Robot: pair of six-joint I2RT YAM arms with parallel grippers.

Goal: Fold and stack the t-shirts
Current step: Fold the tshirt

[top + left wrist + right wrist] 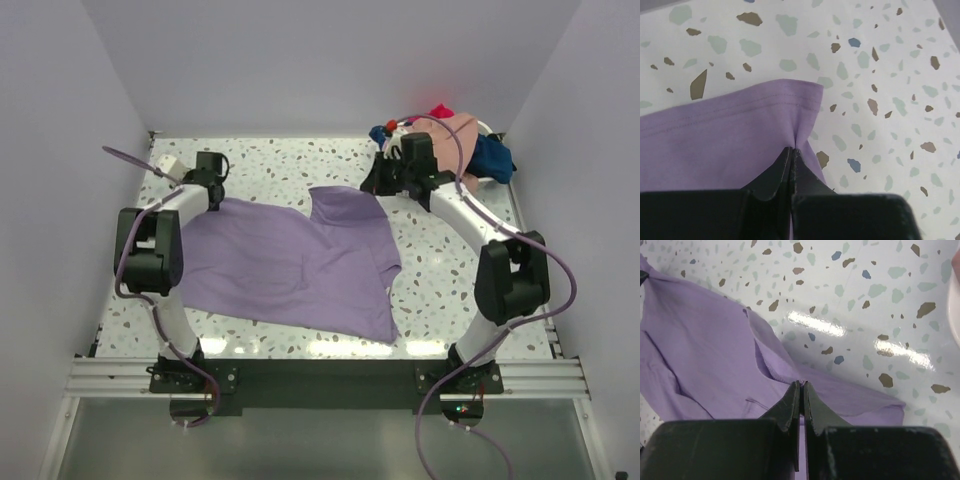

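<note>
The lavender-purple t-shirt lies spread on the speckled table. My left gripper is shut on its far left corner; the left wrist view shows the hemmed corner pinched at the fingertips. My right gripper is shut on the shirt's far right edge; the right wrist view shows the fabric bunched at the tips. Peach-pink, navy blue and red t-shirts lie piled at the far right corner.
A white oval basket holds the pile of shirts at the far right; its rim shows in the right wrist view. A small white object sits at the far left. White walls close the table on three sides.
</note>
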